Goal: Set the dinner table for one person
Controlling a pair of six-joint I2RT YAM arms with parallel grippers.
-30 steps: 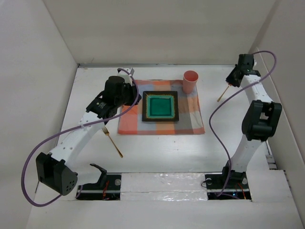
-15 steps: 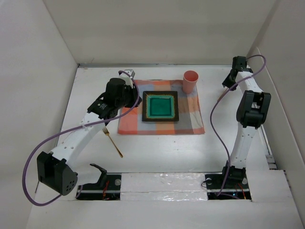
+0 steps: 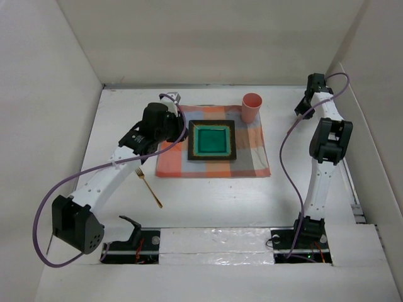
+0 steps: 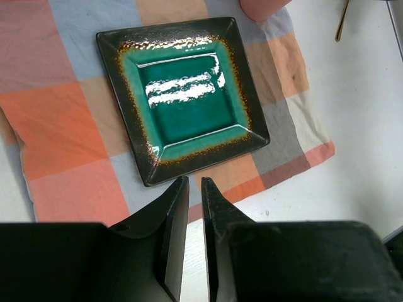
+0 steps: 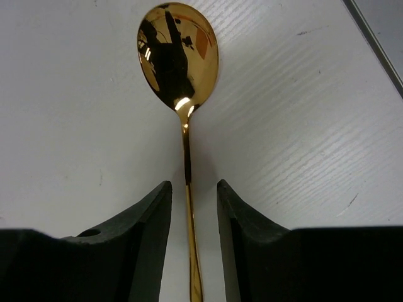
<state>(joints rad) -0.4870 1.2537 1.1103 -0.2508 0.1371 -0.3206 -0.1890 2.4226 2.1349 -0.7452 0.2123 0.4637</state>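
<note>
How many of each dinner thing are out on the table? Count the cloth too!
Green square plate: 1
Pink cup: 1
Gold fork: 1
Gold spoon: 1
Orange-and-grey checked cloth: 1
Total: 5

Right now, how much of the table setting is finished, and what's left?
Looks done: checked cloth spread, green plate centred on it, pink cup at its far right corner. In hand: the gold spoon lies on the table between the right arm's open jaws, ungripped. Probably left: bringing spoon and gold fork, askew left of the cloth, beside the plate.
</note>
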